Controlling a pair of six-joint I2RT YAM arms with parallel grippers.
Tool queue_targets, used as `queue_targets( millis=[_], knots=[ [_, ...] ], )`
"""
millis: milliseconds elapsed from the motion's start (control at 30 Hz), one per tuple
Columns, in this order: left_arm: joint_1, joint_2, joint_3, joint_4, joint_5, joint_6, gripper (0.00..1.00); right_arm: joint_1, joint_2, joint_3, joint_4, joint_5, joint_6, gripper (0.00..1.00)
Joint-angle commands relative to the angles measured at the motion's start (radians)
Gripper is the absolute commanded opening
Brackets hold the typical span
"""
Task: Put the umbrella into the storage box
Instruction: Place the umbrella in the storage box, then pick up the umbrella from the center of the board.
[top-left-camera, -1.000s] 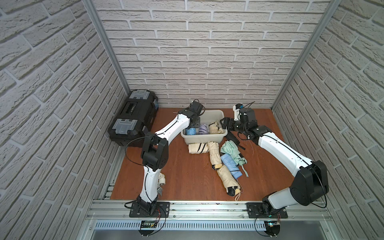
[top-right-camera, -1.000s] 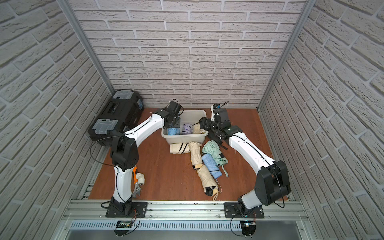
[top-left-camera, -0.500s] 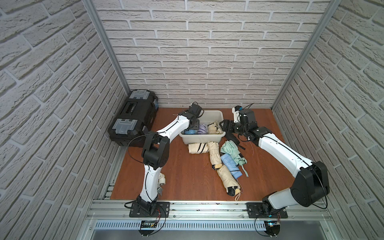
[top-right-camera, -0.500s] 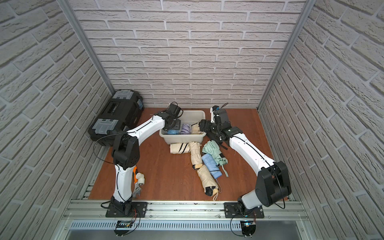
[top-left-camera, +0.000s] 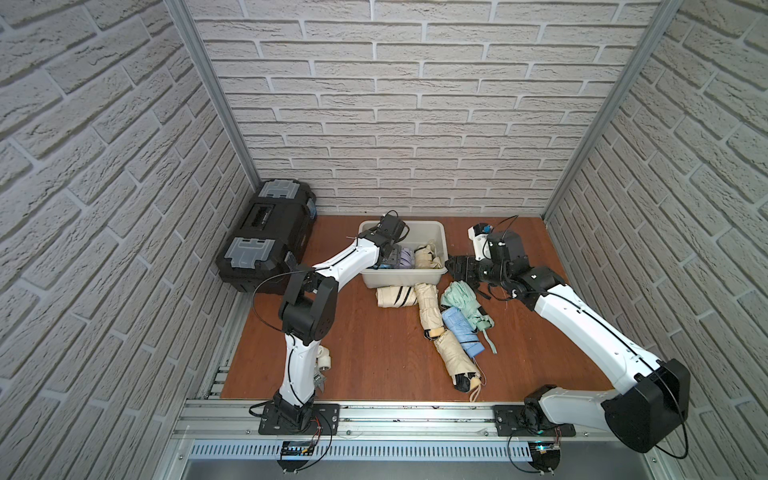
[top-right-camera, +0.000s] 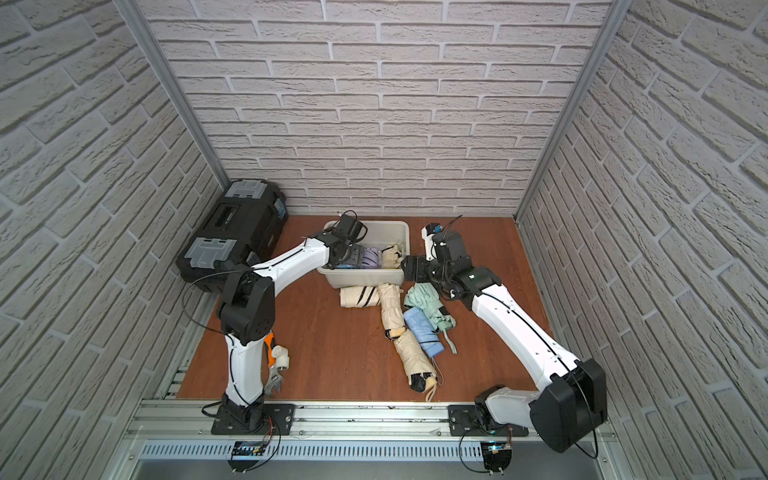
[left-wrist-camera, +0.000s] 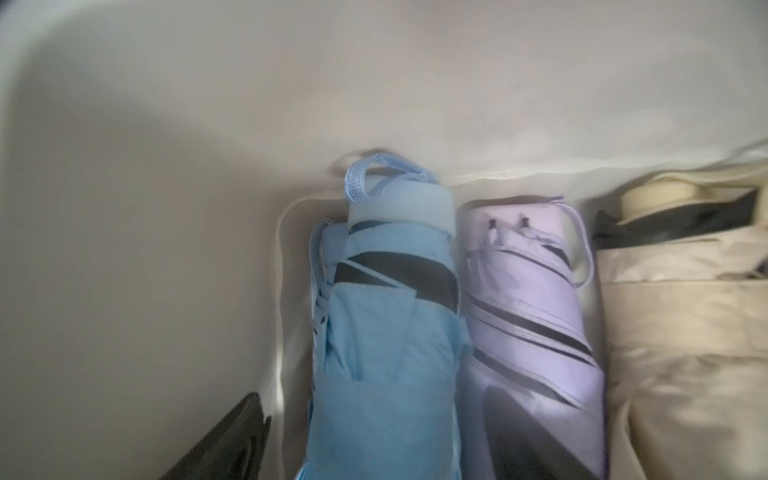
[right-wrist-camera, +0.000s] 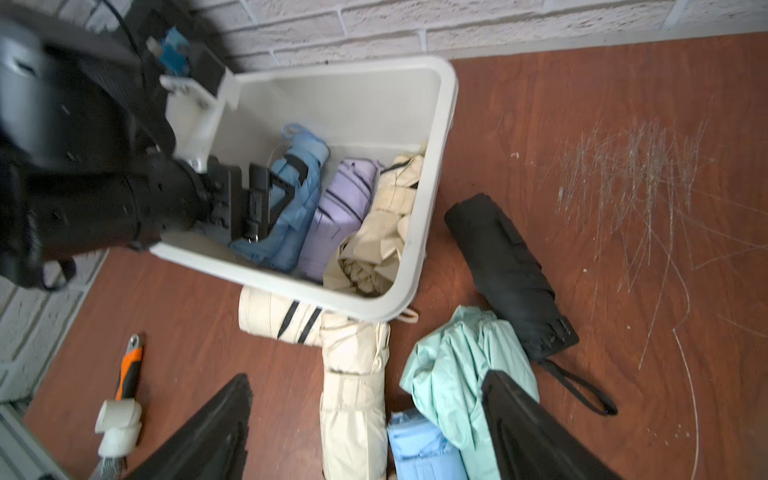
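The off-white storage box (top-left-camera: 415, 225) stands at the back middle of the table. Inside it three folded umbrellas lie side by side: a light blue umbrella (left-wrist-camera: 386, 332), a lilac one (left-wrist-camera: 528, 299) and a beige one (left-wrist-camera: 681, 316). My left gripper (left-wrist-camera: 374, 449) is down inside the box and open, its fingers (left-wrist-camera: 224, 440) standing either side of the blue umbrella, clear of it. My right gripper (right-wrist-camera: 365, 436) hangs open and empty just right of the box (right-wrist-camera: 451, 104), above several folded umbrellas on the table: cream striped (top-left-camera: 395, 297), beige (top-left-camera: 430, 305), mint green (top-left-camera: 465, 303), blue (top-left-camera: 461, 330), black (right-wrist-camera: 507, 274).
A black toolbox (top-left-camera: 266, 232) sits against the left wall. A wrench with an orange handle (right-wrist-camera: 131, 370) and a white pipe fitting (top-right-camera: 278, 361) lie by the left arm's base. Brick walls close in three sides. The table's right part (right-wrist-camera: 623, 208) is scratched bare wood.
My left gripper has opened and let go of the blue umbrella, which now lies in the box. The right arm has moved a short way.
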Motion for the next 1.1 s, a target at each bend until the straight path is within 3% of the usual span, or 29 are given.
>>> queue_targets(
  millis=[0, 167, 567, 1067],
  knots=[
    [-0.016, -0.134, -0.030, 0.070, -0.005, -0.010, 0.88, 0.061, -0.040, -0.043, -0.135, 0.029, -0.052, 0.89],
    [-0.023, -0.287, -0.135, 0.124, 0.024, -0.075, 0.88, 0.158, -0.054, -0.108, -0.170, 0.058, -0.026, 0.89],
    [-0.028, -0.610, -0.433, 0.238, 0.117, -0.247, 0.88, 0.223, 0.082, -0.254, 0.179, -0.029, 0.078, 0.91],
    [-0.023, -0.710, -0.540, 0.228, 0.122, -0.302, 0.88, 0.225, 0.296, -0.235, 0.350, 0.075, 0.068, 0.91]
  ],
)
